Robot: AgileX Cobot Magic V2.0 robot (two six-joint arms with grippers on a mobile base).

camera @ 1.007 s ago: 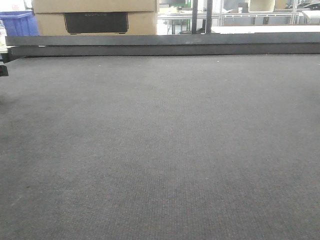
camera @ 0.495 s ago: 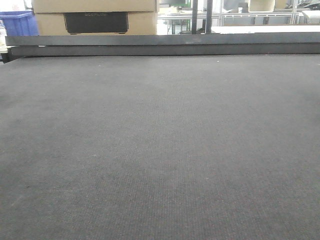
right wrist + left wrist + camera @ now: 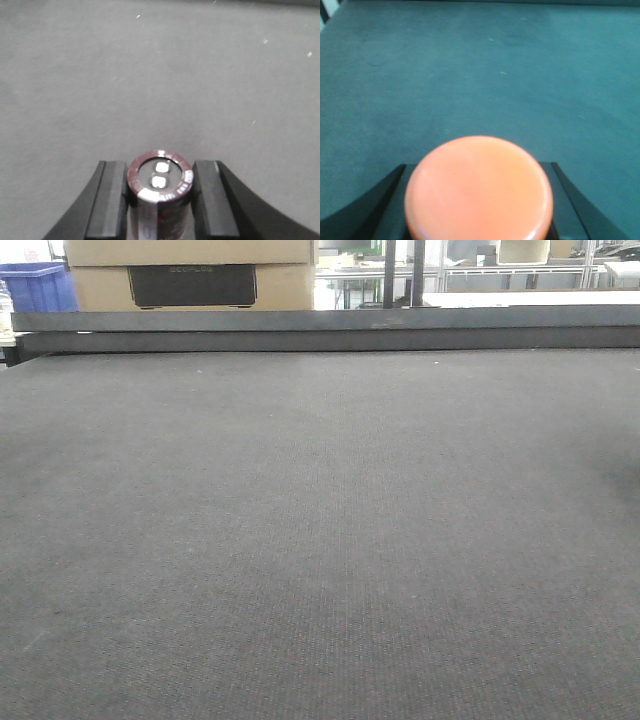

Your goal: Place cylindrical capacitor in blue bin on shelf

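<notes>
In the right wrist view my right gripper is shut on the cylindrical capacitor, a stubby dark brown cylinder with two metal terminals on its end, held above the grey mat. In the left wrist view my left gripper is shut on a round orange cap-like object that fills the gap between the black fingers. Neither gripper shows in the front view. A blue bin stands at the far left behind the table. The steel shelf is not in view.
A wide dark felt mat covers the table, with a raised dark rail along its far edge. A cardboard box stands behind the rail beside the blue bin. Metal-framed benches are far back at the right.
A dark arm part at the left edge of the front view two seconds ago has left the view. The table has not changed.
</notes>
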